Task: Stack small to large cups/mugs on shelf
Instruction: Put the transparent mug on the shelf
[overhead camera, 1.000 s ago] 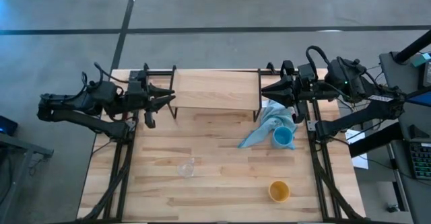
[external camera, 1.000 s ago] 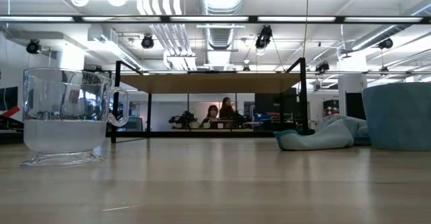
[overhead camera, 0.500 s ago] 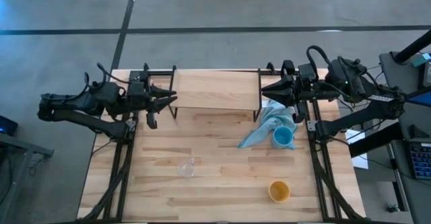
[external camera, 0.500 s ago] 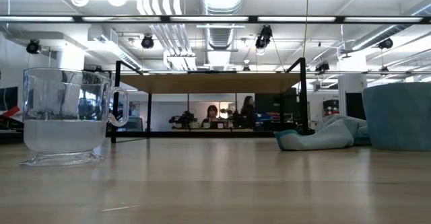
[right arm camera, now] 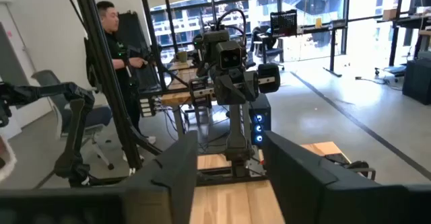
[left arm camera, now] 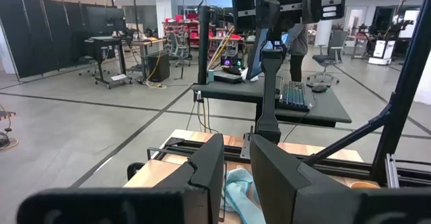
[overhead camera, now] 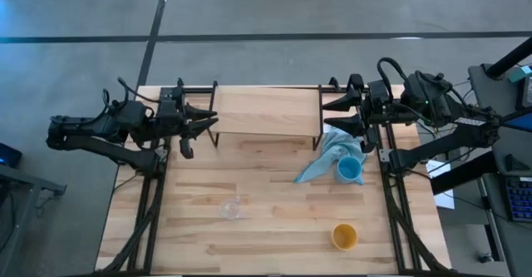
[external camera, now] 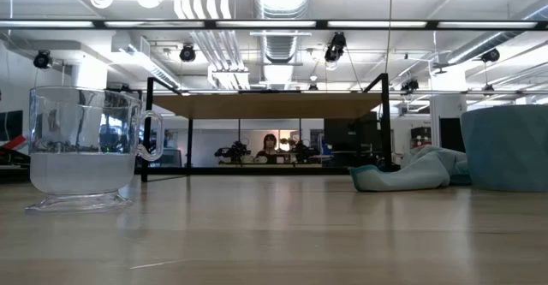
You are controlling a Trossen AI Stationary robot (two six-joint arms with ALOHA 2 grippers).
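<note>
- Since a second ago, the right gripper (overhead camera: 331, 111) is spreading its fingers wider, while the left gripper (overhead camera: 208, 121) and all three cups are staying where they were.
- The right gripper is hanging at the right end of the shelf (overhead camera: 266, 111), open and holding nothing.
- The left gripper is waiting at the left end of the shelf, with only a narrow gap showing between its fingers, and nothing in it.
- The clear glass (overhead camera: 230, 208) is standing on the table (overhead camera: 274, 185), well in front of the shelf.
- The light blue cup (overhead camera: 349, 170) is sitting against the light blue cloth (overhead camera: 326, 155), near the shelf's right legs.
- The yellow-orange cup (overhead camera: 344, 236) is standing near the front edge of the table.
- In the room behind, a person (external camera: 271, 142) is showing under the shelf.
</note>
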